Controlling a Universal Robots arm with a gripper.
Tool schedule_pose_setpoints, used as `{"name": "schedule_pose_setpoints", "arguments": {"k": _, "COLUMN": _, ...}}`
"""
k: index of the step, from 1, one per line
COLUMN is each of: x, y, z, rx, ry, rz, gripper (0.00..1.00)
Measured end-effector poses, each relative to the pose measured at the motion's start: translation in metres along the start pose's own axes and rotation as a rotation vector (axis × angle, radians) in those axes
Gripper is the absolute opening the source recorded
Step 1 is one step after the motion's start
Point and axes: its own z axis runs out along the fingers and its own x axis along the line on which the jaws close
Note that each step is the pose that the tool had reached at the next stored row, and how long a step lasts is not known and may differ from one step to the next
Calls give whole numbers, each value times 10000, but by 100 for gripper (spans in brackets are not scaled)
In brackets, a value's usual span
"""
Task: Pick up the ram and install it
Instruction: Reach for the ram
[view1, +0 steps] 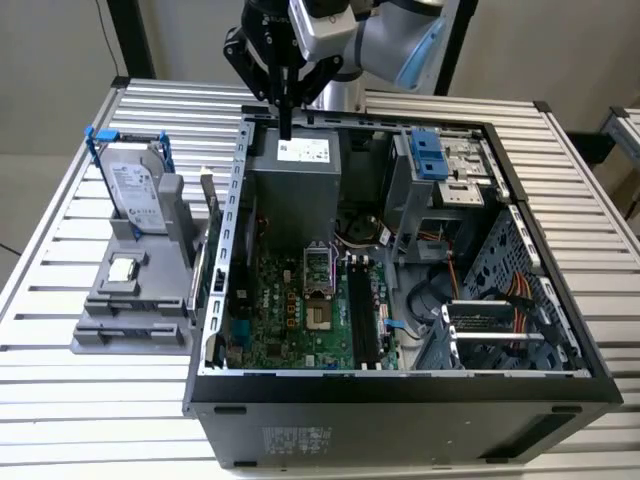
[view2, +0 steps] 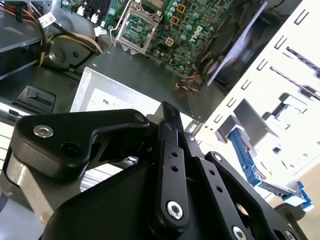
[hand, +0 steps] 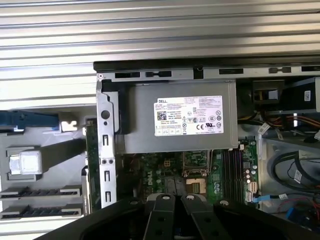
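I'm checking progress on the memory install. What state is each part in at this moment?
gripper: shut, empty, above the power supply.
ram: on edge in the grey holder, not installed.
memory slots: empty.
computer case: open, on its side.
hard drive: upright in the holder.
processor chip: flat on the holder.

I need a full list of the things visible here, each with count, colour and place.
table: one, silver slats, under everything
computer case: one, black, open, on the table
motherboard: one, green, inside the case
power supply: one, grey, inside the case
holder: one, grey, beside the case, exterior view's left
hard drive: one, silver, blue bracket, upright on the holder
processor chip: one, silver, on the holder
ram: two, dark, on edge in the holder
gripper: one, black, above the power supply
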Motion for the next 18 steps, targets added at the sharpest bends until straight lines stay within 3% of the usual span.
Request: {"name": "schedule_pose_setpoints", "arguments": {"k": 18, "x": 91, "y": -4, "z": -2, "rx": 0, "ry": 0, "rz": -1, "gripper": 0}}
